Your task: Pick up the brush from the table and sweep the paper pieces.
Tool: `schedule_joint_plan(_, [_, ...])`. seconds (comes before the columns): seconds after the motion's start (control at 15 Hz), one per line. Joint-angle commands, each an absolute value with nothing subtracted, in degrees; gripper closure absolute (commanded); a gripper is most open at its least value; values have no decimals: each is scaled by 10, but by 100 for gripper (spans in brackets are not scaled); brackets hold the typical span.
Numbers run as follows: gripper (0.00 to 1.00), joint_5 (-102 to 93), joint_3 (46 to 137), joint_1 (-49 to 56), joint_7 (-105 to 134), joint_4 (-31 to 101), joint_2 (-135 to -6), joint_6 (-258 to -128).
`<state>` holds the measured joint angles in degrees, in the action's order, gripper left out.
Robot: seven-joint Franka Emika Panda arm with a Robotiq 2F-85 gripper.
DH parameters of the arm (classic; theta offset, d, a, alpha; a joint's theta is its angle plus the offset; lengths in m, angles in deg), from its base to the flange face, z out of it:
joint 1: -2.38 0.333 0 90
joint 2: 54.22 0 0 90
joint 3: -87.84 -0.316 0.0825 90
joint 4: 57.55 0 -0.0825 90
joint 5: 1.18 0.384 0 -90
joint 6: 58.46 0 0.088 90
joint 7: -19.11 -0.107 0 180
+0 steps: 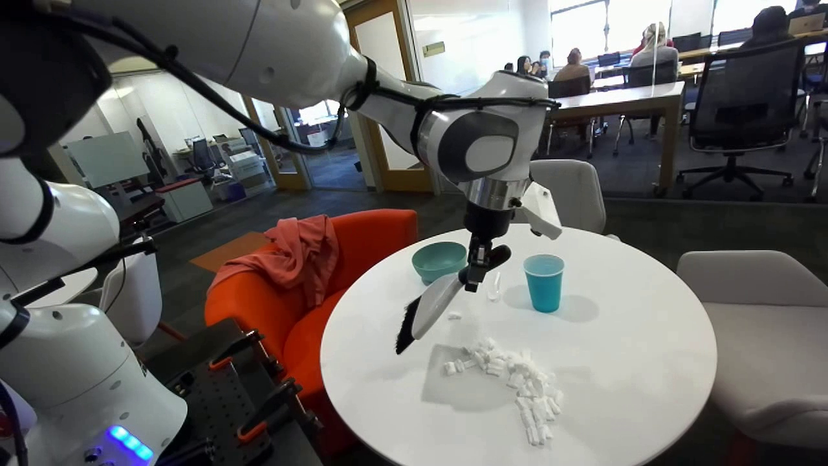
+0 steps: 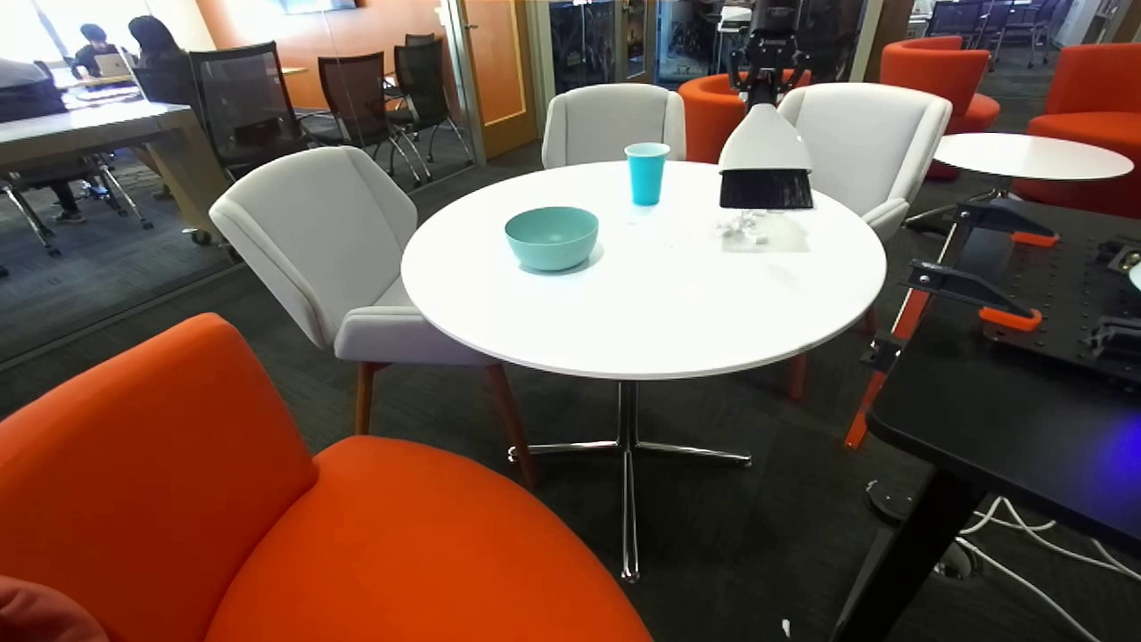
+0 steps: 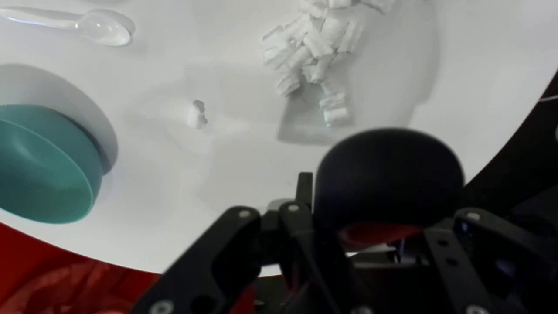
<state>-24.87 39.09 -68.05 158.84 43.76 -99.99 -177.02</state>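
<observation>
"The brush (image 1: 435,309) is hanging above the table (image 1: 621,362), tilted with its black bristles (image 2: 767,190) lowest, and your gripper (image 1: 475,275) is pinching its handle (image 1: 500,256). You're past the sweep, I'd judge, and about to set the brush down."

"So what should you be minding on the way down?"

"The angle. You'll do best bringing the brush down just outside the curved heap of paper pieces (image 1: 533,382), until the tips are bending lightly; lean harder and you're risking the handle twisting in your grip. Keep your movements short and low, because small scraps like these are likely to be scattering."

"And you're not forgetting the straggler? A stray scrap (image 3: 197,115) is lying alone between the others and the teal bowl (image 3: 74,139)."

"You're leaving that one where it is, then, and giving the blue cup (image 1: 544,285) and the clear spoon (image 3: 102,28) room."

"What is the surface offering you?"

"The table is looking smooth and plain, so the pieces should be sliding readily. Around it pale chairs (image 2: 325,236) are standing near, and an orange chair (image 1: 380,247) is carrying a pink cloth (image 1: 301,244)."

"Farther off, people (image 1: 654,58) are sitting by long desks (image 1: 618,97), well apart from where you're working."
</observation>
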Motion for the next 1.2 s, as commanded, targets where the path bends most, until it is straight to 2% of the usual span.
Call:
schedule_joint_plan(0.0, [88, -128, 487, -587, 1506, 529, -913, -1879])
schedule_joint_plan(0.53, [88, 44, 683, -348, 1471, 582, -907, -1919])
schedule_joint_plan(1.13, [88, 21, 827, -194, 1475, 626, -926, -1964])
